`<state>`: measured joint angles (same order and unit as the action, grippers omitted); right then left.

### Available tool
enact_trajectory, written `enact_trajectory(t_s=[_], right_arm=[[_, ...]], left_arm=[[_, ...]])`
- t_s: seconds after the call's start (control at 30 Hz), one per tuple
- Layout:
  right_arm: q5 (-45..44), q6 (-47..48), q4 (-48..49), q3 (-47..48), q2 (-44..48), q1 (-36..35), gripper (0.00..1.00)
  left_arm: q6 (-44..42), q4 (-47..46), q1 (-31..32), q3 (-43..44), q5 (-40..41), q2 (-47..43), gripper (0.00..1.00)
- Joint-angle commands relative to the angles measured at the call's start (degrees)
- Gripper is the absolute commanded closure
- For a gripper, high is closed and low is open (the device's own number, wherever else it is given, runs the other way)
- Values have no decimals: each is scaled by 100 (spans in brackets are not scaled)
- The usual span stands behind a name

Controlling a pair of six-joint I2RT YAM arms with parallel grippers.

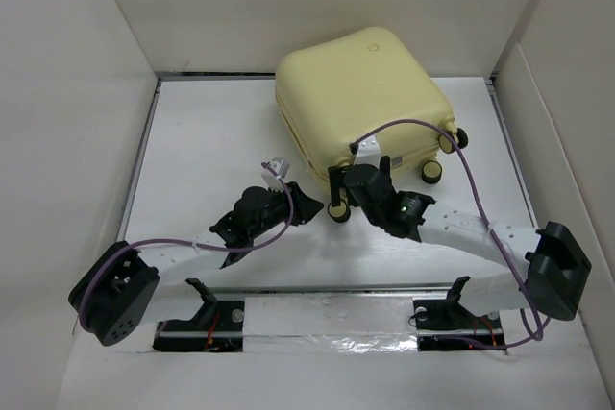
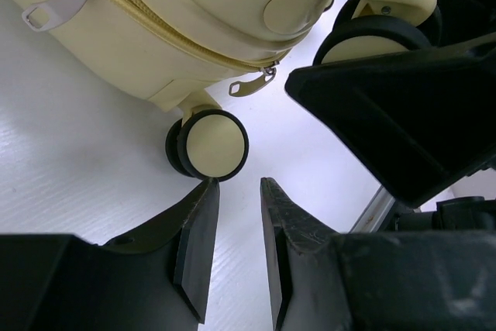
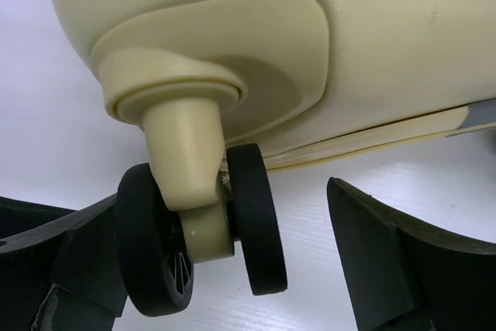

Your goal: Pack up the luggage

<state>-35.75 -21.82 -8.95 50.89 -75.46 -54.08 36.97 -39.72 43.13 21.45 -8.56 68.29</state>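
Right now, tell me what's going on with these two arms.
Both arms are reaching in at the wheeled end of the yellow suitcase, which lies closed on the white table. The right hand is open with one caster wheel between its fingers, not clamped. The left hand, its fingers only a narrow gap apart and holding nothing, sits just short of a second wheel. The case has not been opened yet.
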Motion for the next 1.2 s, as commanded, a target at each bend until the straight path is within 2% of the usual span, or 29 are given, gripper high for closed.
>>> enact_trajectory(t_s=[0.0, 0.17, 0.2, 0.27, 0.47, 0.57, 0.6, 0.67, 0.7, 0.8, 0.9, 1.0, 1.17], right_arm=[[-424, 240, -379, 447, 110, -41, 0], [-205, 451, -353, 535, 128, -41, 2], [-161, 477, -353, 562, 76, -41, 8], [-82, 504, -379, 606, 40, -41, 15], [68, 600, -625, 764, -170, -41, 18], [76, 749, -634, 825, -249, -41, 37], [85, 785, -652, 860, -267, -41, 54], [42, 846, -835, 1009, -320, -41, 70], [-19, 881, -932, 1089, -329, -41, 82], [-336, 1056, -1214, 1405, -329, -93, 99], [-635, 1206, -1539, 1886, -460, -304, 100], [-732, 1294, -1943, 2624, -741, -585, 100], [-933, 1303, -2594, 3725, -1637, -709, 100]], left_arm=[[-181, -422, 11, -10, -76, -9, 74], [-181, -518, 11, -10, -111, 96, 74], [-173, -545, 11, -18, -120, 131, 74], [-164, -597, 11, -10, -129, 176, 74], [-164, -703, 11, 34, -164, 237, 74], [-173, -808, 11, 69, -172, 307, 74], [-173, -844, 11, 87, -181, 377, 74], [-155, -949, 63, 140, -208, 465, 74], [-155, -967, 63, 166, -182, 544, 73], [-322, -766, 554, 438, 318, 685, 69], [-375, -536, 933, 632, 1055, 773, 66], [-156, -615, 934, 457, 1505, 704, 57], [56, -799, 934, -52, 2207, 422, 55]])
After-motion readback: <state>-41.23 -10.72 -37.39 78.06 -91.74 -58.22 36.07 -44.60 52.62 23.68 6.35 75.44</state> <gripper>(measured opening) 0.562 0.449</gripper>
